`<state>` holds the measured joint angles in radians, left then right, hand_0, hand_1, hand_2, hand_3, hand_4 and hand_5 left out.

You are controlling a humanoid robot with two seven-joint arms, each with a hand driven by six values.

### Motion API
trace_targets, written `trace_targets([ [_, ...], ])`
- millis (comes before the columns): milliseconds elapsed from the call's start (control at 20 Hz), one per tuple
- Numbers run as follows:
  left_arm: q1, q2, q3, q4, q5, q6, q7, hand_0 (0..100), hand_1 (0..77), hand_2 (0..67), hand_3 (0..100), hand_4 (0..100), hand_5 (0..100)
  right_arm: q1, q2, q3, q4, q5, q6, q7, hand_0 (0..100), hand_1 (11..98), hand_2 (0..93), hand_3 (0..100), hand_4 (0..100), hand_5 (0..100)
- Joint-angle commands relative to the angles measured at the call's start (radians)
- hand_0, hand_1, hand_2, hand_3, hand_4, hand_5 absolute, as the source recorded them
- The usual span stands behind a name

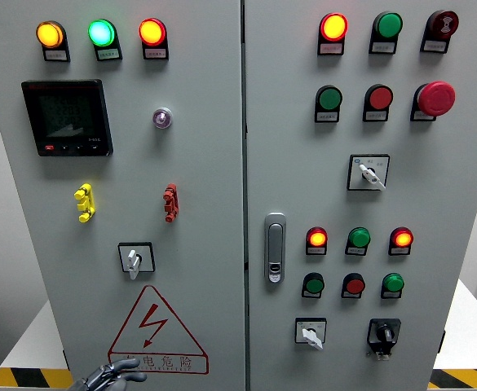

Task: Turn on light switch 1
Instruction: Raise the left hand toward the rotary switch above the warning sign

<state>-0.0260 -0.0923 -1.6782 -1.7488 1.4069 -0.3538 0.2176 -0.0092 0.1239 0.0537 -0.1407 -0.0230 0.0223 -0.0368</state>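
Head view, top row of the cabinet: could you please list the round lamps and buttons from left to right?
Lit amber lamp → lit green lamp → lit red lamp → second lit red lamp → unlit green lamp → dark red buzzer.

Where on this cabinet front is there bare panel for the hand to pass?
Bare patches: between the black display and the yellow toggle, and left of the warning triangle, above the left hand. The right door is crowded with buttons and lamps.
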Motion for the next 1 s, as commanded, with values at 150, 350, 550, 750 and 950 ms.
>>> trace_targets([
  [150,-0.117,-0.011,0.009,0.002,0.0,0.099,0.071,0,42.7,26.2,44,60,49,0.0,0.0003,0.0,0.0,0.0,0.001,0.0,0,20.2,0.0,20,19,10],
  [350,-0.178,-0.015,0.017,0.005,0.0,0.257,0.123,0,45.7,27.7,49,65,50,0.0,-0.0012,0.0,0.0,0.0,0.001,0.0,0,19.8,0.0,20,19,10],
  [550,-0.203,-0.015,0.017,0.005,0.001,0.266,0.14,0,49.8,31.1,53,69,52,0.0,0.0003,0.0,0.0,0.0,0.001,0.0,0,20.0,0.0,20,19,10],
  [750,-0.255,-0.015,0.018,0.008,0.003,0.303,0.183,0,53.0,33.4,55,71,54,0.0,0.0003,0.0,0.001,0.0,0.001,0.0,0,20.1,0.0,20,19,10],
  [950,-0.284,-0.015,0.017,0.005,0.012,0.334,0.236,0,55.2,35.1,57,73,55,0.0,-0.0012,0.0,0.0,0.0,0.001,0.0,0,20.1,0.0,20,19,10],
])
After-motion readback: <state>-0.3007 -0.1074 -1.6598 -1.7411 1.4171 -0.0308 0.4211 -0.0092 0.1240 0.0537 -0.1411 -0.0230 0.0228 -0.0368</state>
